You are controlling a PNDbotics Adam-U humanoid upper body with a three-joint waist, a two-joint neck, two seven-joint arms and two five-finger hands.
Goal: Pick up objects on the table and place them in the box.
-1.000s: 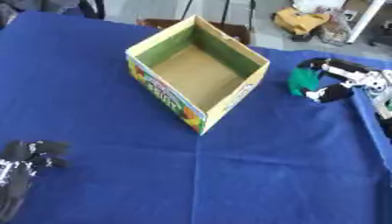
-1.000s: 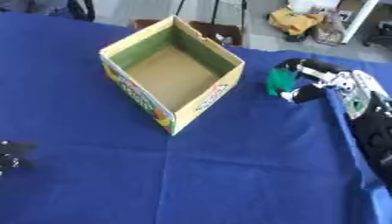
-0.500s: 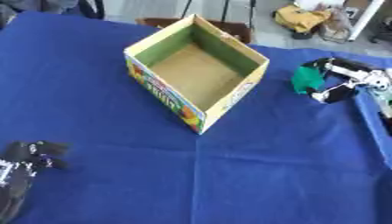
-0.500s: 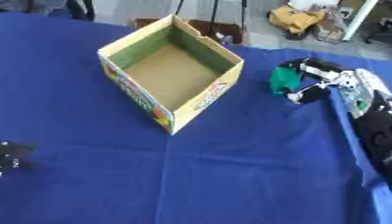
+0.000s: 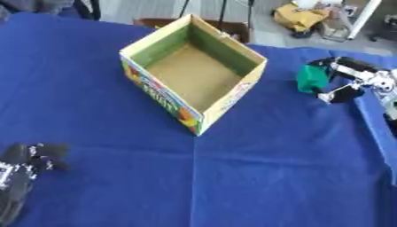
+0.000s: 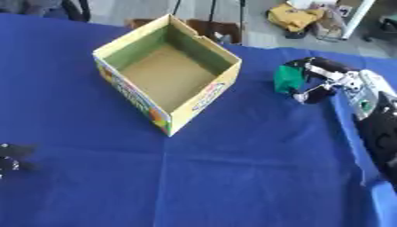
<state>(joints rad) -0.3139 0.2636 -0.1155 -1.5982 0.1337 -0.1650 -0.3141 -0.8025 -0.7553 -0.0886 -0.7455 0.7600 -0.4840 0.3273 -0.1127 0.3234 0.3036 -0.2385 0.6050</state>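
Green block [image 6: 290, 79] pinched in the right hand [image 6: 322, 82], still on the blue cloth [image 5: 256, 168], right of the box [image 5: 194, 71], probably heading for its open, empty top. Left hand [image 5: 19, 166] idle at lower left, fingers open, holding nothing.

Deep blue tablecloth [image 5: 256, 177]. Yellow box [image 5: 194, 71] with green inner walls, brown floor, red-and-orange print outside. Green object [image 6: 288, 79] in black-and-silver right hand [image 6: 322, 82]. Black left hand [image 5: 19, 170].

The right hand [image 6: 325, 82] has closed on the green object [image 6: 288, 79].
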